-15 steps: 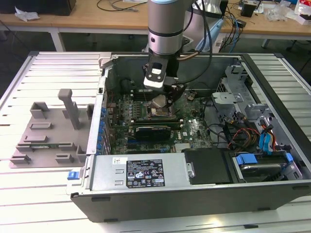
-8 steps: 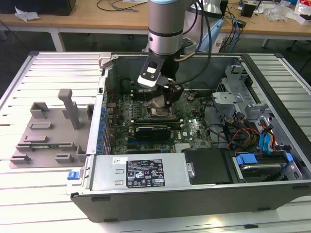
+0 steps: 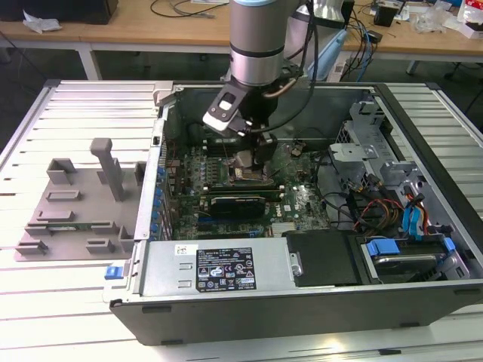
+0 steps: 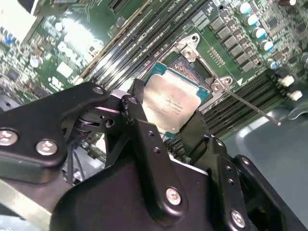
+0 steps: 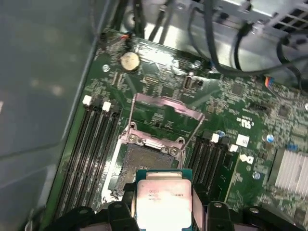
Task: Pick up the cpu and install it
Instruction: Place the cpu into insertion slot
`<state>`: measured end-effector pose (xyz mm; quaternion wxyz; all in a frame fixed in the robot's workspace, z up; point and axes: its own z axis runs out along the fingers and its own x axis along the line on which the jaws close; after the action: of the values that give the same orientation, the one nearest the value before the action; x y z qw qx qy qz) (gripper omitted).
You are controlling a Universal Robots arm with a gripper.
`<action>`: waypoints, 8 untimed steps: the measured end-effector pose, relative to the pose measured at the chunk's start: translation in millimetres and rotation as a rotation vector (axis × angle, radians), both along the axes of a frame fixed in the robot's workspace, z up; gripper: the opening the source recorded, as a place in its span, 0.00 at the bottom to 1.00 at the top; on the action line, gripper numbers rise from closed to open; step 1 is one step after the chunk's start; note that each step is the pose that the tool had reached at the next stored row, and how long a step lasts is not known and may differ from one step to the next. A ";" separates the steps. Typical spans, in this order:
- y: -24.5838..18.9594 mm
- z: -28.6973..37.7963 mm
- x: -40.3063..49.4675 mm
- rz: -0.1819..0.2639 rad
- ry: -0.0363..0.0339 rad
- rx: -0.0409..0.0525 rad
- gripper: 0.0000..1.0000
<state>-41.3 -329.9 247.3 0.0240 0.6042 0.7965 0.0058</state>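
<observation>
The cpu (image 4: 169, 102), a thin square chip with a pale silvery top, sits between my gripper's (image 4: 167, 108) two black fingers, which are shut on its opposite edges. In the first wrist view the cpu (image 5: 161, 198) hangs just short of the open dark socket (image 5: 143, 159), partly covering its near edge. The socket's metal load plate (image 5: 166, 105) is swung up. In the exterior view my gripper (image 3: 253, 157) reaches down into the open computer case (image 3: 226, 302), over the middle of the green motherboard (image 3: 302, 204).
Memory slots (image 5: 91, 144) flank the socket on both sides. A thin metal lever (image 4: 250, 108) sticks out beside it. A finned heatsink (image 5: 288, 173) and cable bundles (image 3: 370, 211) lie nearby. A grey plastic tray with upright posts (image 3: 68, 211) rests on the table at the exterior view's left.
</observation>
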 end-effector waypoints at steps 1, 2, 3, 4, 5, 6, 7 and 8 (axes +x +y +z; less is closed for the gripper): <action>0.0 -0.2 0.0 -0.041 0.0000 0.0000 0.55; 0.0 -0.3 0.0 -0.074 0.0000 0.0000 0.55; 0.0 -0.4 0.0 -0.091 0.0000 0.0001 0.55; 0.0 -0.5 0.0 -0.116 0.0000 0.0000 0.55; 0.0 -0.6 0.0 -0.145 0.0000 0.0000 0.55; 0.0 -0.7 0.0 -0.186 -0.0001 0.0000 0.55; 0.0 -0.7 0.0 -0.202 0.0000 0.0000 0.55; 0.0 -0.7 0.0 -0.212 0.0000 0.0000 0.55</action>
<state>-41.3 -330.0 246.6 0.0245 0.6851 0.7281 0.0032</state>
